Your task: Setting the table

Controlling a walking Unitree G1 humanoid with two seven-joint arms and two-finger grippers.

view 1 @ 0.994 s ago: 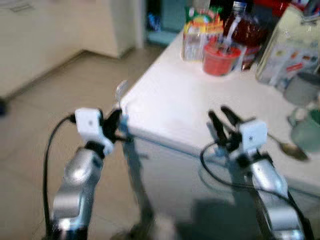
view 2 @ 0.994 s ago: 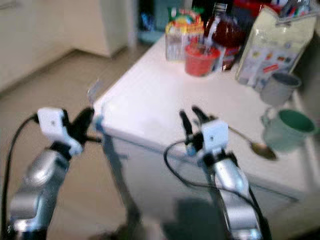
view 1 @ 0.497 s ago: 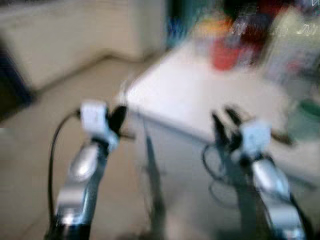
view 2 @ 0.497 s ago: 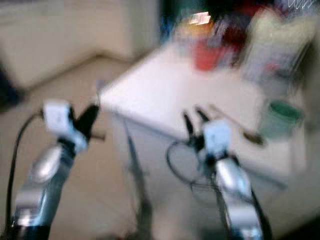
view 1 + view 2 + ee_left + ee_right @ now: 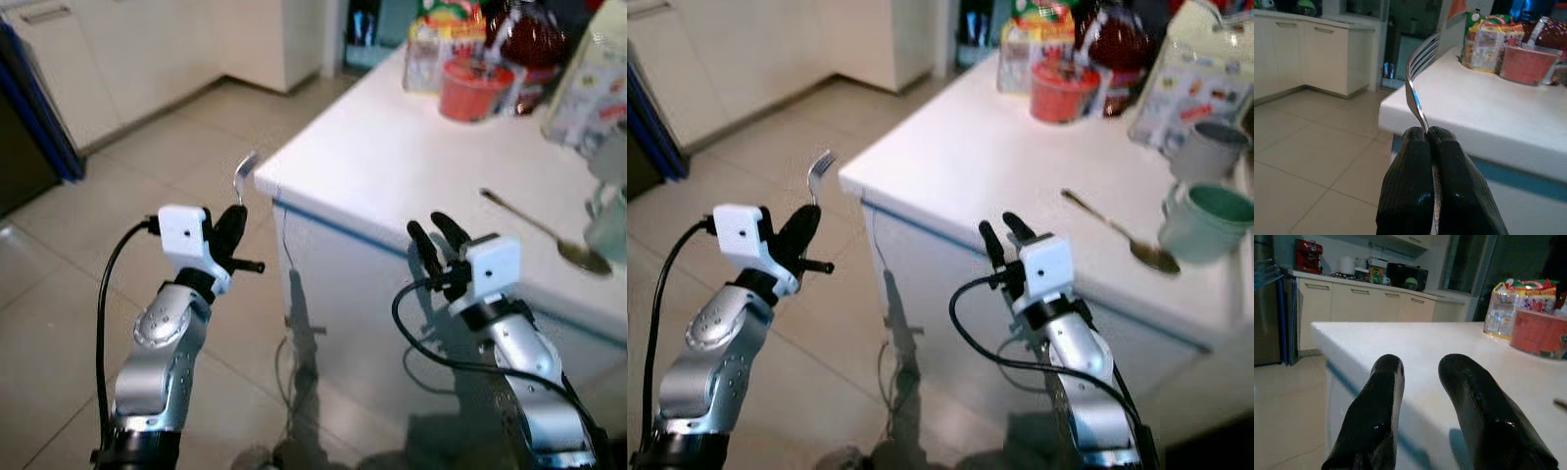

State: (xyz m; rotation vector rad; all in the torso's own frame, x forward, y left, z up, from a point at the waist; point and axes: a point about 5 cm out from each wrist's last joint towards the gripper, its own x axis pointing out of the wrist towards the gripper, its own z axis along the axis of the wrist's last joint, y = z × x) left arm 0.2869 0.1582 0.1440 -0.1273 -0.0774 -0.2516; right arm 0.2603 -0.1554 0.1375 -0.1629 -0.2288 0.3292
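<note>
My left gripper is shut on the handle of a silver fork, tines up, held just off the white table's near left corner. The left wrist view shows the fork rising from between the closed fingers. My right gripper stands open and empty in front of the table's near edge; its fingers are apart at tabletop height. A gold-brown spoon lies on the table toward the right. A green cup and a grey cup stand beside it.
At the table's far end stand a red tub, a dark red bottle, a snack pack and a pale bag. Tiled floor lies to the left, with cream cabinets beyond.
The camera has drawn back and steadied; the blur is gone and more floor shows. Both grippers hold the same pose, the left still shut on the fork.
</note>
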